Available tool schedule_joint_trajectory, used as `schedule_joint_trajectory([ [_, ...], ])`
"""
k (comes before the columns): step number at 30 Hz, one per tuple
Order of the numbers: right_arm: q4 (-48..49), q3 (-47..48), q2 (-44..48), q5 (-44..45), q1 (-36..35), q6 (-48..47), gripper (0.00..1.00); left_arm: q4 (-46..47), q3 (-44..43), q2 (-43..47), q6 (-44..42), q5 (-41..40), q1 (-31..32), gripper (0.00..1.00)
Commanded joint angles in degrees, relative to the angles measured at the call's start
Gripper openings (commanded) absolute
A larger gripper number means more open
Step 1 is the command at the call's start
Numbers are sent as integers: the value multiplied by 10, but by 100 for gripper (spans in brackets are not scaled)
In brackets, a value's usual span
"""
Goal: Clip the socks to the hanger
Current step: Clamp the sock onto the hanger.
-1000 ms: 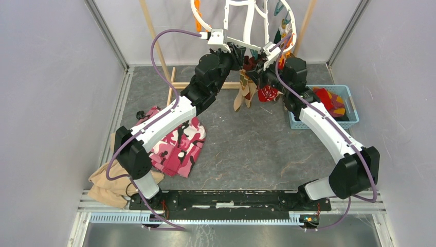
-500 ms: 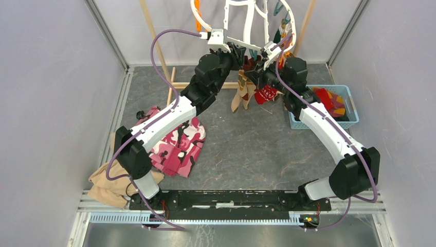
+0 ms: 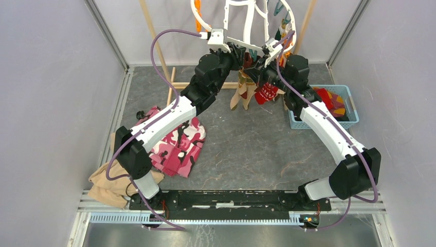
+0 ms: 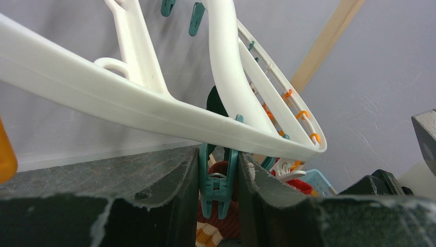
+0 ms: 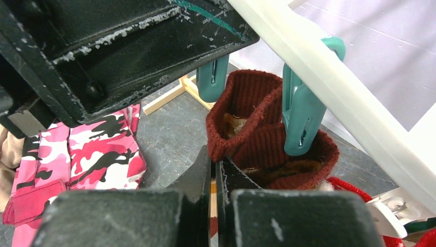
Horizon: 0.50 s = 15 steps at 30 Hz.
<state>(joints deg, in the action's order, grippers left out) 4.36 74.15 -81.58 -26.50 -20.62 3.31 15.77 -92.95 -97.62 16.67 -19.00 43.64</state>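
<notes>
The left pincer is clenched on a teal clip, with a dark finger pressing each side of it. The clip hangs from the white curved bar of the hanger, which sweeps across the upper half of the left wrist view.

The right pincer is clamped tight, and the edge of a maroon sock is nipped between its fingertips. The sock's open ribbed cuff stands just above them in the middle of the right wrist view. A second teal clip hangs from the hanger bar against the cuff; whether it bites the fabric cannot be told.

In the top view both pincers meet at the upper middle, right under the hanger. A tan-striped sock and a red patterned sock dangle there side by side.

Further out, at the right of that view, a blue basket holds more red socks. A pink camouflage cloth lies on the grey worktop at lower left. A tan cloth is bunched beside the left arm's base.
</notes>
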Motion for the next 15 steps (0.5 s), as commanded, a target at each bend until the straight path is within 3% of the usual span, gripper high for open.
schedule_joint_trajectory([
  [1,26,29,12,-12,0,14,0,27,-10,8,-10,-9,1,2],
  [15,22,-2,18,-17,-9,5,0,26,-15,8,-3,-16,1,2],
])
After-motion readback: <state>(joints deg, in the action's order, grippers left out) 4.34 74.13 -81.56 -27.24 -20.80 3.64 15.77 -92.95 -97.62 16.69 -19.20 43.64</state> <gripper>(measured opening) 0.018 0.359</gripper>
